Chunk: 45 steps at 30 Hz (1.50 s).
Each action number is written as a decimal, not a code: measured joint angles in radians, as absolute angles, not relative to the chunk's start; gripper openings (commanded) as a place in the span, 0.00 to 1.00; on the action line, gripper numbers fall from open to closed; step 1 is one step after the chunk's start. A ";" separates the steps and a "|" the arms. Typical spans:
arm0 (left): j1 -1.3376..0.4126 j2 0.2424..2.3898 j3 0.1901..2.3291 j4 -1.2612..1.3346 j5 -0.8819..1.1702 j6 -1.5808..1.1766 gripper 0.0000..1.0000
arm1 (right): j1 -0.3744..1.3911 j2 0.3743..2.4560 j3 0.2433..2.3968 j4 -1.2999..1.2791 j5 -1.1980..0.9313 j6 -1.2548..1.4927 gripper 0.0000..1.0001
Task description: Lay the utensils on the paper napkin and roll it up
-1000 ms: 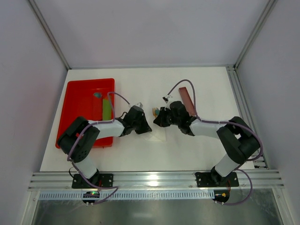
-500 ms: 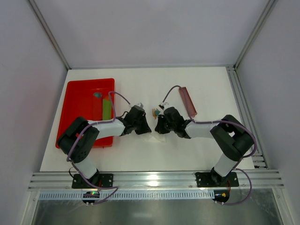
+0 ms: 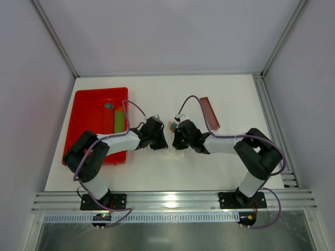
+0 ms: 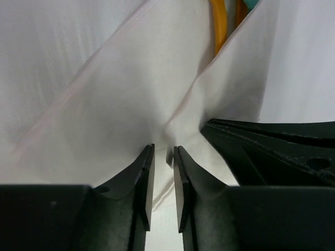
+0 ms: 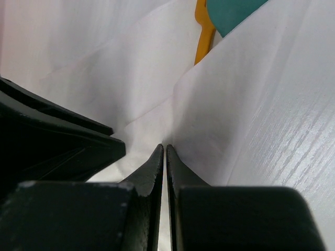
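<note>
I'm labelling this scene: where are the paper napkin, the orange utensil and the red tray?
paper napkin [image 4: 120,99], left wrist view, folded flap.
orange utensil [image 5: 204,36], right wrist view, exposed shaft.
red tray [image 3: 89,117], top view, bare floor.

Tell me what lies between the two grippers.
The folded paper napkin, orange utensils tucked in its fold; both wrist views show it.

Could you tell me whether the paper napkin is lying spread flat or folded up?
Folded: the paper napkin has two flaps meeting over the orange utensils.
</note>
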<state>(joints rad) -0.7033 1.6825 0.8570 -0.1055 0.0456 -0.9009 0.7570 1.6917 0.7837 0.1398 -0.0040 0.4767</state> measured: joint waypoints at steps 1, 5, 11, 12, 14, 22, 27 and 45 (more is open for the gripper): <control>-0.704 1.676 0.864 -0.131 0.033 -0.897 0.32 | 0.757 1.693 0.784 0.141 -0.003 0.478 0.06; -0.704 1.622 0.875 -0.256 -0.045 -0.873 0.44 | 0.758 1.693 0.784 0.142 -0.001 0.487 0.06; -0.704 1.546 0.830 -0.325 -0.114 -0.879 0.54 | 0.760 1.693 0.782 0.146 0.005 0.504 0.06; -0.704 1.539 0.808 -0.322 -0.114 -0.883 0.54 | 0.763 1.693 0.780 0.149 0.006 0.507 0.06; -0.704 1.529 0.789 -0.303 -0.112 -0.891 0.54 | 0.764 1.694 0.778 0.156 0.006 0.510 0.06; -0.710 1.509 0.718 -0.150 -0.097 -0.946 0.54 | 0.765 1.695 0.770 0.172 0.007 0.524 0.06; -0.714 1.489 0.656 -0.031 -0.061 -0.992 0.52 | 0.765 1.695 0.762 0.190 0.008 0.530 0.06; -0.793 1.447 0.499 0.233 -0.034 -1.127 0.52 | 0.765 1.695 0.736 0.240 0.009 0.552 0.06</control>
